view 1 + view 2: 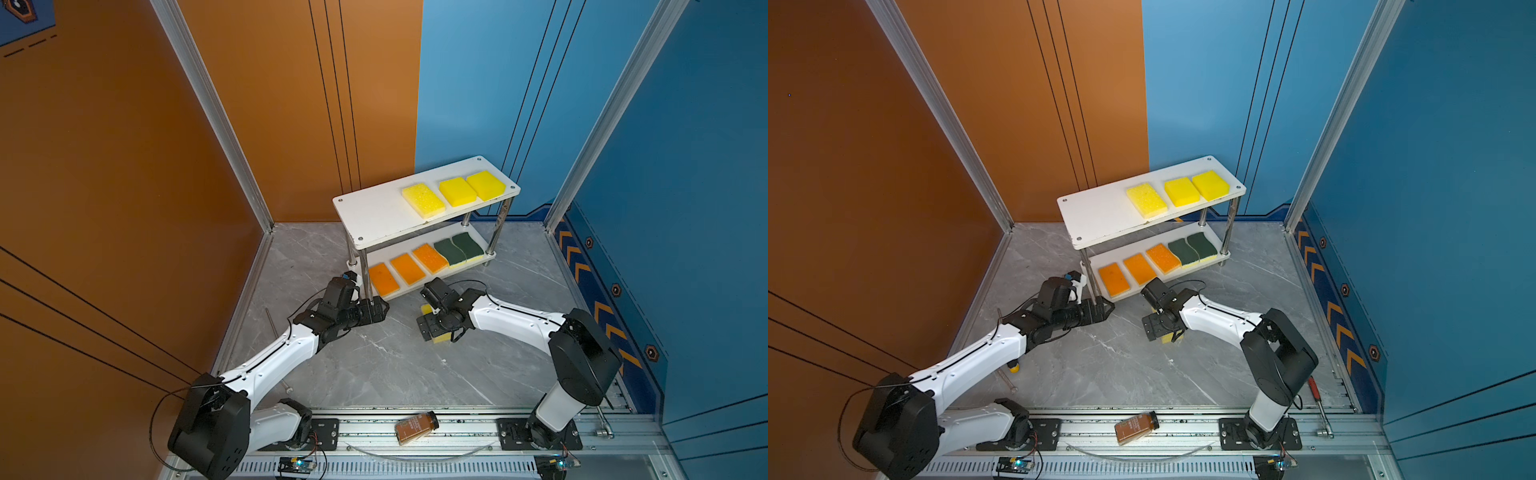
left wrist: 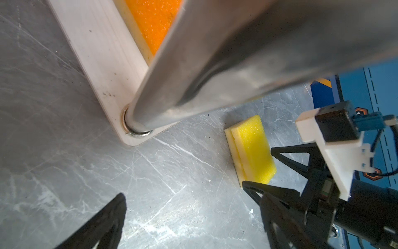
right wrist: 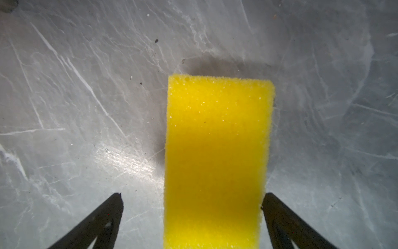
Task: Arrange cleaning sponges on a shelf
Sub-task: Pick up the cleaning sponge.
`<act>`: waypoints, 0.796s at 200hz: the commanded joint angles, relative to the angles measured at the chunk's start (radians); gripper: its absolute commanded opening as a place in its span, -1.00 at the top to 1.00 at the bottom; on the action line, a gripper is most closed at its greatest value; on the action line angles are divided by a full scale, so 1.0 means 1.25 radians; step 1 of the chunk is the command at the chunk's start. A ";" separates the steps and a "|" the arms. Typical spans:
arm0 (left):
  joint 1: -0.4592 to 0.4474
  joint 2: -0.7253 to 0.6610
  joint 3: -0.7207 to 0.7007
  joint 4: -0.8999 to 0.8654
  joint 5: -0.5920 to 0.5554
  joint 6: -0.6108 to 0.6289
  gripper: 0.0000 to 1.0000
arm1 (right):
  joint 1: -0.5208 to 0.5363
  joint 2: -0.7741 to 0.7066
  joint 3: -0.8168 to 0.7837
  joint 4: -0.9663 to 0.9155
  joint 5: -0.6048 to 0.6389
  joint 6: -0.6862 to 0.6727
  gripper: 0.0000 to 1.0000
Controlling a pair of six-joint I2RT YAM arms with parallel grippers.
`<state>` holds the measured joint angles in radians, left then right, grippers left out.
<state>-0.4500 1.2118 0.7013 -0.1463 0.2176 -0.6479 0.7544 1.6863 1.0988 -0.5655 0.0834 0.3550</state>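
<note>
The shelf (image 1: 374,216) (image 1: 1100,216) stands at the back of the floor. Three yellow cleaning sponges (image 1: 458,191) lie on its top board. Three orange ones (image 1: 407,269) and two green-topped ones (image 1: 449,252) fill the lower board. Another yellow sponge (image 3: 217,151) (image 2: 252,148) lies flat on the floor in front. My right gripper (image 3: 193,195) (image 1: 432,326) is open and straddles it, one fingertip at its edge and the other apart. My left gripper (image 2: 191,194) (image 1: 384,305) is open and empty beside the shelf's front left leg (image 2: 215,64).
A brown bottle (image 1: 416,428) lies on the front rail between the arm bases. A thin metal rod (image 1: 276,345) rests on the floor at the left. A red-handled tool (image 1: 1318,405) lies near the right wall.
</note>
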 commanded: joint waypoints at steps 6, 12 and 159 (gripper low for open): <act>-0.007 0.004 0.019 -0.003 -0.014 -0.012 -0.96 | -0.013 0.018 0.011 0.005 0.013 -0.021 -0.91; -0.008 0.005 0.020 -0.003 -0.015 -0.012 -0.95 | -0.014 0.018 0.010 0.009 0.011 -0.022 -0.87; -0.018 0.016 0.028 -0.008 -0.022 -0.014 -0.95 | -0.029 0.032 -0.016 0.030 -0.004 -0.018 -0.48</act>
<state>-0.4660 1.2259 0.7147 -0.1467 0.2096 -0.6628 0.7197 1.7226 1.0897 -0.5373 0.0818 0.3359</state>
